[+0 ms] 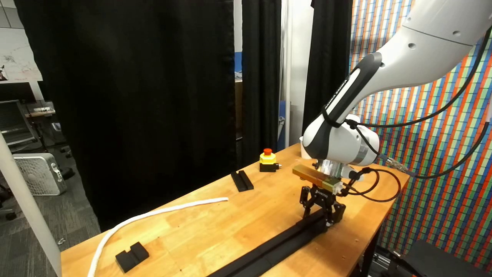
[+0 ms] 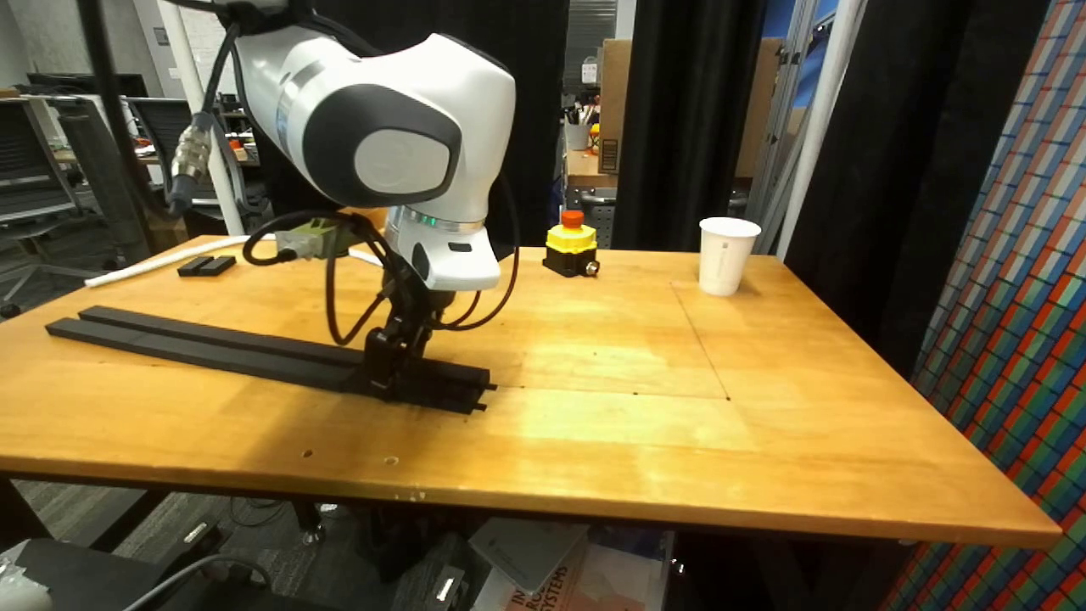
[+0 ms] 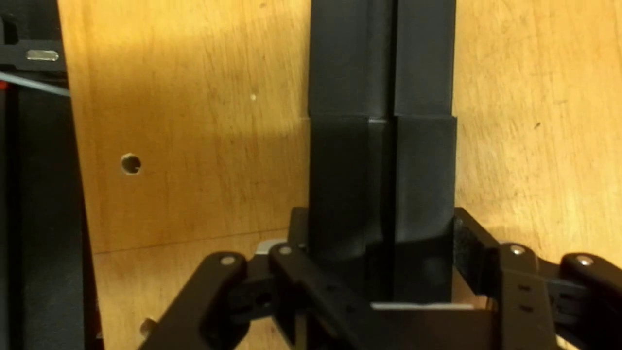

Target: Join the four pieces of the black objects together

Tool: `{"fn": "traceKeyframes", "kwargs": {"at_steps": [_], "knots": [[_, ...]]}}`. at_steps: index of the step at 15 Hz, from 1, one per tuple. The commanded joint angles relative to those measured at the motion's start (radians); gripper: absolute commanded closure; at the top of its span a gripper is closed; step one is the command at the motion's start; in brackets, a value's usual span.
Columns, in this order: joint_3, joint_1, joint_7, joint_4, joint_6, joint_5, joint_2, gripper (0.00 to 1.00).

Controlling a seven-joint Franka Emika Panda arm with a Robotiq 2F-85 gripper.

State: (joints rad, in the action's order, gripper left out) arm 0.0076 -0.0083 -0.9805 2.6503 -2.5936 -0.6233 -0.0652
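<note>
Wrist view: the gripper [image 3: 379, 227] is clamping the end bar [image 3: 340, 175], already meeting the next bar [image 3: 340, 58]. Probably only final seating is remaining.

Gripper [image 1: 318, 218] astride the black bars [image 1: 275, 250] (white cord [image 1: 169, 209] well apart)

Both exterior views overlook the table [image 2: 806, 458], the wrist view from nearer.

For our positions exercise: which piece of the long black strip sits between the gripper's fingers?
The end piece, whose free end shows two small tabs. The gripper straddles only this one; the other pieces lie beyond its seam.
</note>
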Motion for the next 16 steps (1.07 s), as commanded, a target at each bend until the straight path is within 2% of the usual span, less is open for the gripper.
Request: {"fn": "traceKeyframes", "kwargs": {"at_steps": [1, 11, 16], "knots": [[0.006, 0.013, 0.003, 0.016, 0.012, -0.015, -0.015, 0.54], [0.017, 0.031, -0.077, 0.011, 0.022, -0.041, -0.035, 0.54], [0.02, 0.035, -0.089, 0.023, 0.008, -0.106, -0.035, 0.54]]}}
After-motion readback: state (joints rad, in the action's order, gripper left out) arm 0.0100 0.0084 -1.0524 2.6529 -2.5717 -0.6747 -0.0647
